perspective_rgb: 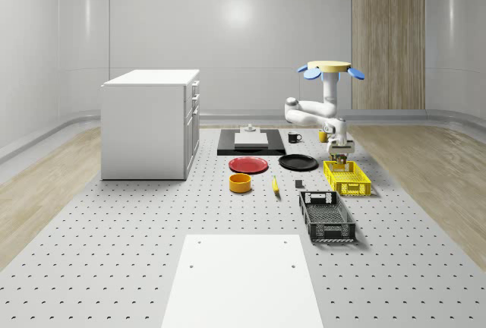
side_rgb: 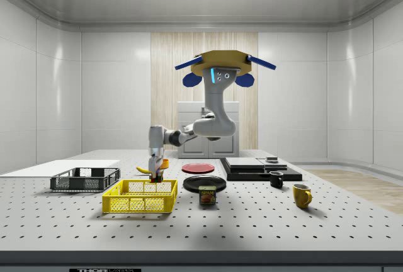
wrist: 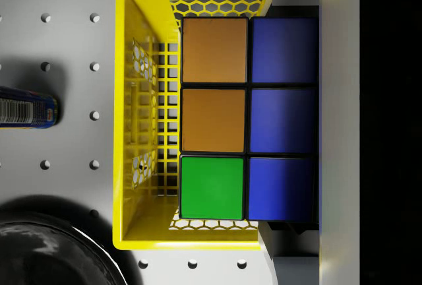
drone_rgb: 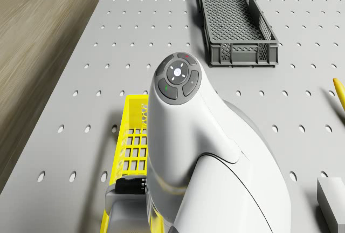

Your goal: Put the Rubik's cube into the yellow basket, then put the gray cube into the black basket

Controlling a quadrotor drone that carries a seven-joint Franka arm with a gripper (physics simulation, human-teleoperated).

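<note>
The claw [perspective_rgb: 341, 159] pinches the Rubik's cube [wrist: 247, 119] directly above the yellow basket [wrist: 135, 133], at its far end; drone [side_rgb: 218, 65] hovers beside the basket

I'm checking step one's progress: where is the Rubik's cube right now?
The Rubik's cube is held in the gripper directly above the yellow basket, on the whole-scene view's right, just beyond the black basket.

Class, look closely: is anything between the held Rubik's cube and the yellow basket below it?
Nothing visible. The tool holds the Rubik's cube directly over the open yellow basket, whose mesh floor shows beneath; the drone hovers above the table.
</note>
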